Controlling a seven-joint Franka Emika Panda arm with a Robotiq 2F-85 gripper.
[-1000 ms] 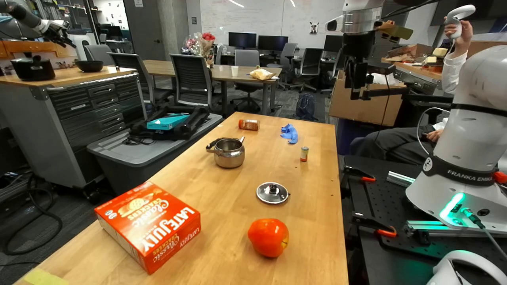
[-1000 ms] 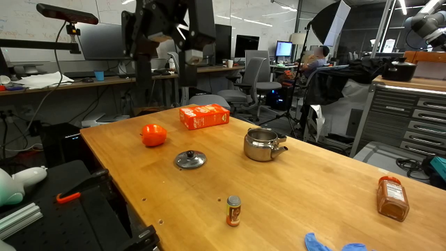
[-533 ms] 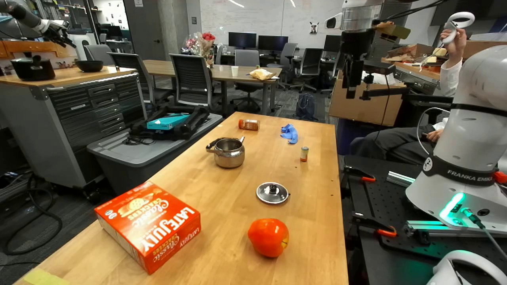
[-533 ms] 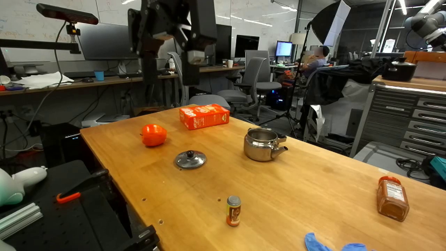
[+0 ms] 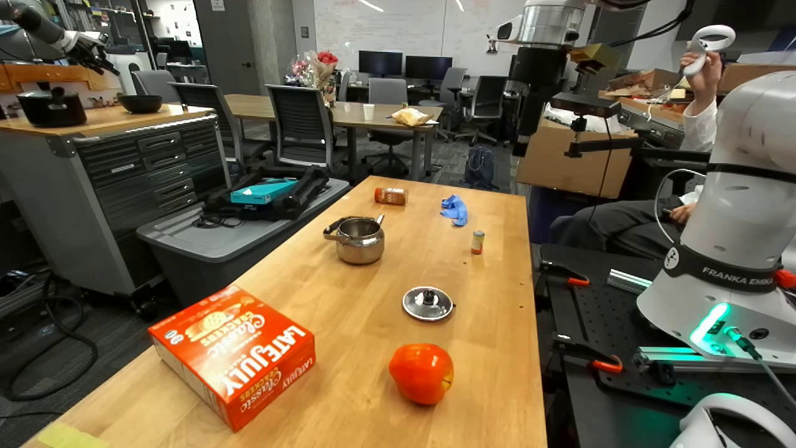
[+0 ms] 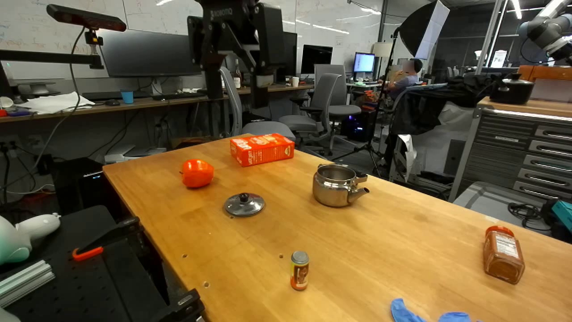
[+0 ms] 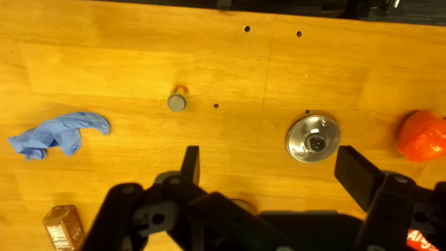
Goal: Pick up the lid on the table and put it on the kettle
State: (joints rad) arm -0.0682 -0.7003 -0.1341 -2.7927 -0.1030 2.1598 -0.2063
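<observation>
The lid (image 5: 428, 305) is a flat round silver disc with a black knob. It lies on the wooden table, knob up, in both exterior views (image 6: 244, 206) and in the wrist view (image 7: 303, 139). The kettle (image 5: 360, 247) is a squat silver pot with a spout and side handle, standing upright with its top uncovered (image 6: 331, 190). In the wrist view the gripper hides all but a sliver of the kettle's rim (image 7: 245, 205). My gripper (image 7: 269, 150) is open and empty, high above the table. In an exterior view it hangs in the air at the top (image 6: 237, 99).
A red-orange ball-like fruit (image 5: 421, 373) lies near the lid. A red cracker box (image 5: 236, 354), a small can (image 6: 299, 270), a blue glove (image 7: 59, 132) and a spice jar (image 6: 504, 255) are on the table. A camera on a stand (image 5: 584, 106) is beside the arm.
My gripper has moved leftward, out over the table, in one exterior view, and rightward and farther from the camera in the other. It stays open. The lid and kettle have not moved.
</observation>
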